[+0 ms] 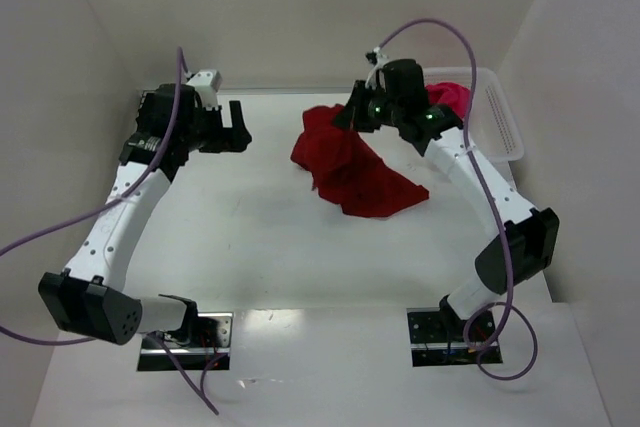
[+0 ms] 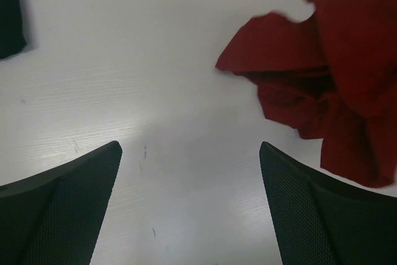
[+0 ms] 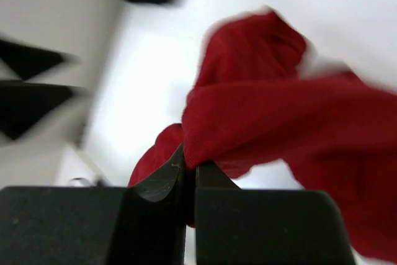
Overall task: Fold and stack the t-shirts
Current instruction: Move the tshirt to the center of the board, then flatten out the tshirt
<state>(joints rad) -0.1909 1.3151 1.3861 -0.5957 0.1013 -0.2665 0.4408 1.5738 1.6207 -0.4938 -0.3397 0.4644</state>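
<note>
Right gripper [image 3: 189, 167] pinches edge of crimson t-shirt [image 1: 352, 169], which hangs crumpled far-center over table [image 1: 250, 247], left of basket [image 1: 505, 132] holding 1 pink t-shirt [image 1: 453, 97]. Left gripper [image 1: 240, 127] spread wide, far left.

Left end effector [image 2: 189, 148] gapes wide, right end effector [image 3: 190, 164] pinched tight.

Bare table [image 1: 250, 247] lies open front and left; the red t-shirt [image 1: 355, 172] blocks far centre and, apparently, a basket [image 1: 503, 122] far right.
</note>
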